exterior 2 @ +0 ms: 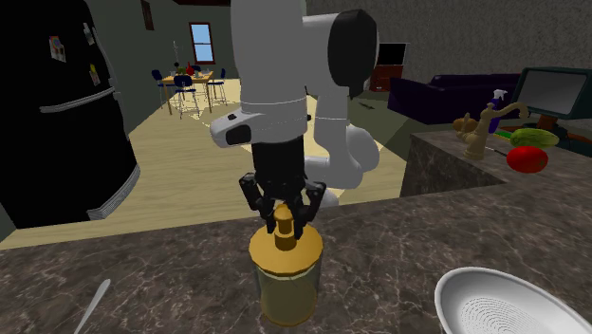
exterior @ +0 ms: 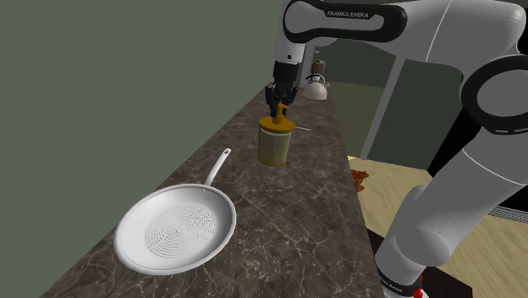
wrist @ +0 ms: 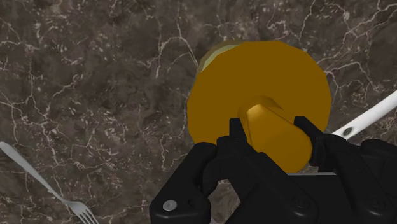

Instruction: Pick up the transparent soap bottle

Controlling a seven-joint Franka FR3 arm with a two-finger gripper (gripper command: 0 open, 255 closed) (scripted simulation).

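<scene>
One bottle point(exterior: 274, 146): upright on the counter point(exterior: 254, 229), just above the shoulder view's centre; yellowish see-through body, amber cap.
Pump point(exterior 2: 285, 228): short amber stub that rises from the middle of the cap.
Gripper point(wrist: 270, 130): directly over the bottle, pointing straight down at pump height.
Fingers point(wrist: 219, 159): clamped on the pump, one on each side, both touching it.
Base: seems to rest on the counter, so the lift is not yet made.
Pan point(exterior: 175, 229): white, lower left of the shoulder view, well apart from the bottle.
Fork point(wrist: 38, 172): lies on the counter, well apart.
Weight: likely light to middling; the walls look stiff.
Slip: the pump is smooth and narrow, so the bottle may tilt or slide out.
Hold: the body looks too wide for the jaws, so the pump is the sensible place, low under its head.
</scene>
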